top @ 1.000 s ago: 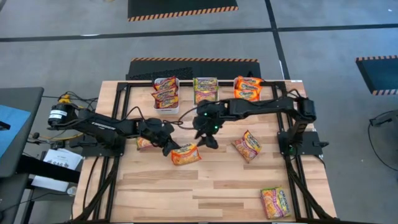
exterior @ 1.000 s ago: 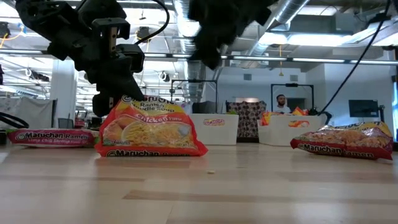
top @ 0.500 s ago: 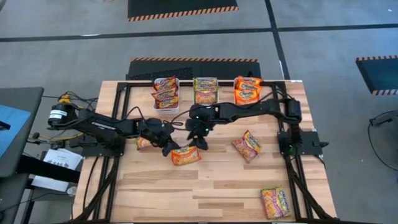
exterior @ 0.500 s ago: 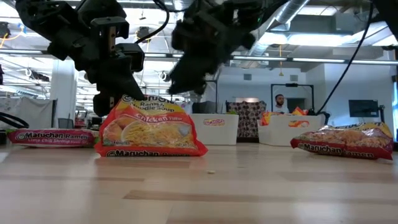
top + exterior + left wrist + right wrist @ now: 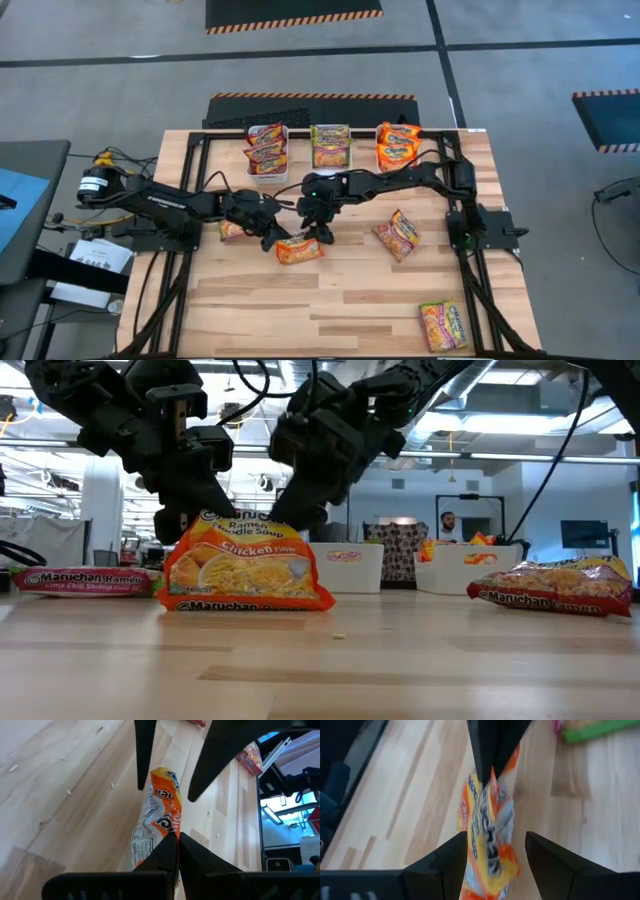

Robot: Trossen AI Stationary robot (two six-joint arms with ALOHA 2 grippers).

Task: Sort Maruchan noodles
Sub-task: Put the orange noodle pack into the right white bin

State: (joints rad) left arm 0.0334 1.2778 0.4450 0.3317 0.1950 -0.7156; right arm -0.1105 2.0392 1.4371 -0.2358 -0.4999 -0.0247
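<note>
Orange crinkly plastic: one noodle packet [image 5: 299, 249] propped on edge on the wooden table [image 5: 350, 300], just in front of centre, print facing the low camera. Pinched at one end by the left gripper [image 5: 272, 238], fingers fully closed on the seam. Straddled at the other end by the right gripper [image 5: 318, 232], fingers spread wide to either side of the upper edge, gripping nothing yet. Hard to judge from the wrist view how deep the packet sits between those fingers [image 5: 451, 857]; probably only the top strip.

For a clean handover:
- Lower the right gripper a little further, so as to catch the flat seam rather than the puffy middle.
- Close squarely across the packet, not at a slant; crinkly film slips sideways under a skewed pinch.
- Release the left pinch only after the right one is firm, otherwise expect a flop onto the table.
- Lift straight up before swinging away, clear of the left arm alongside.
- Head for the far-right bin [image 5: 398, 142], already holding orange packets, not the middle bin [image 5: 330, 145] or the left bin [image 5: 268, 150].

Left to sort afterwards: a green-edged packet [image 5: 232, 231] just behind the left gripper, another packet [image 5: 398, 234] well to the right, and one more [image 5: 443, 325] at the near right corner.
</note>
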